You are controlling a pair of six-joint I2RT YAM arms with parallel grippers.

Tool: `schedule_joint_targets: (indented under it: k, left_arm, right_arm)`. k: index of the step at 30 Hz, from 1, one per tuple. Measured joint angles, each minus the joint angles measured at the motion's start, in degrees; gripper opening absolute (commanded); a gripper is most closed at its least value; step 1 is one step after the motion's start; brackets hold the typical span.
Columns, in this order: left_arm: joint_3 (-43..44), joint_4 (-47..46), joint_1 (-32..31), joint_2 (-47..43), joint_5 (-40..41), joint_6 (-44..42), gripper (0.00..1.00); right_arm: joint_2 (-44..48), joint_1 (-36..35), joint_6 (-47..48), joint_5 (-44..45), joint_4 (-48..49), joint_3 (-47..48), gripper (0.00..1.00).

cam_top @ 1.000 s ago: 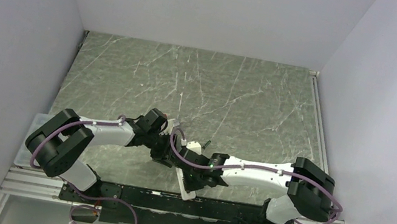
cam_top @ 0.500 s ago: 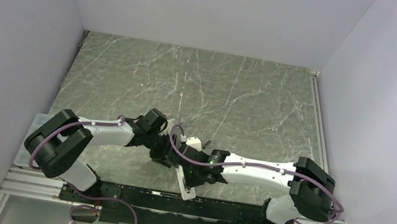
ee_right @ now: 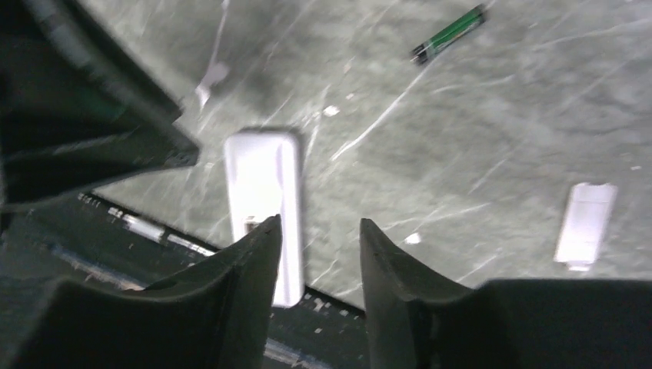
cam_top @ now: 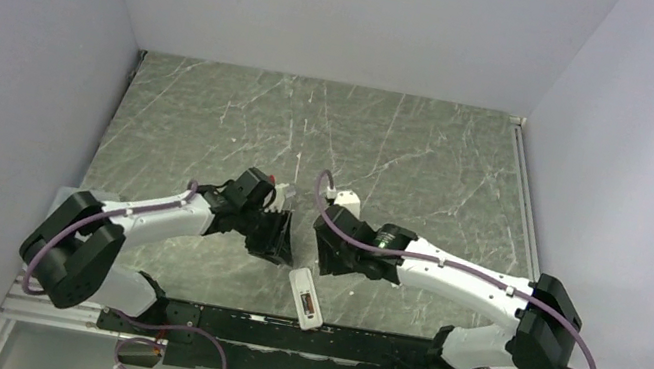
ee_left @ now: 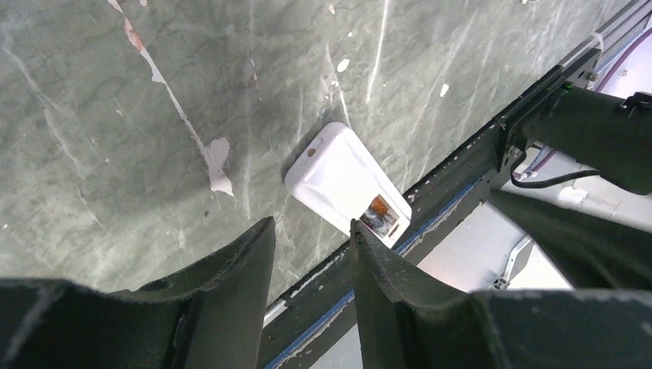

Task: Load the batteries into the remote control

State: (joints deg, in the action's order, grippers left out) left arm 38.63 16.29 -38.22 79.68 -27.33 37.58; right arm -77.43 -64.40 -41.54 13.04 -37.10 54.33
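The remote control (cam_top: 306, 298) is being found lying flat on the marble-patterned table (cam_top: 410, 149), low in the centre of the top view and just above the black rail (cam_top: 297, 334). Its plain white back is being shown upward, with the compartment at its lower end uncovered. Something brownish is being seen inside; whether it is a cell cannot be told.

One battery (ee_right: 449, 34), green and dark, is being recorded at the upper right of the right wrist view, well apart from the remote control. A loose white panel (ee_right: 585, 225) is being noted flat on the table at the right edge of that view. A second battery is not being made out.

The left gripper (ee_left: 311, 231) is being held above the table, its fingers parted by a narrow gap with nothing between them. The right gripper (ee_right: 319, 227) is likewise being held aloft, fingers parted and gripping nothing, with the remote control just left of the gap.
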Motion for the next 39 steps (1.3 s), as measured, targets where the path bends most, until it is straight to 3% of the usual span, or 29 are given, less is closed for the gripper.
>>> schedule_joint_targets:
  k: [3, 12, 18, 29, 39]
  left_arm:
    - [0.17, 1.66, 0.00, -2.80, 0.79, -0.04, 0.47]
    - [0.28, 7.50, 0.00, -12.76, 4.76, 0.81, 0.47]
    - [0.28, 10.60, 0.00, -18.58, 6.49, 1.11, 0.48]
    - [0.17, 12.31, 0.00, -19.91, 7.26, 2.23, 0.48]
    - [-0.94, 12.33, 0.00, -21.40, 7.26, 2.60, 0.48]
  right_arm:
    - [0.07, 2.67, 2.08, 2.12, 0.37, 0.07, 0.59]
    - [-5.38, 11.69, 5.49, 6.14, 5.05, 1.57, 0.53]
    - [-12.04, 16.70, 9.44, 5.35, 7.50, 3.10, 0.37]
    - [-21.88, 22.82, 13.42, -1.60, 13.20, 6.80, 0.32]
    - [-25.97, 24.20, 14.40, -3.78, 15.12, 8.31, 0.14]
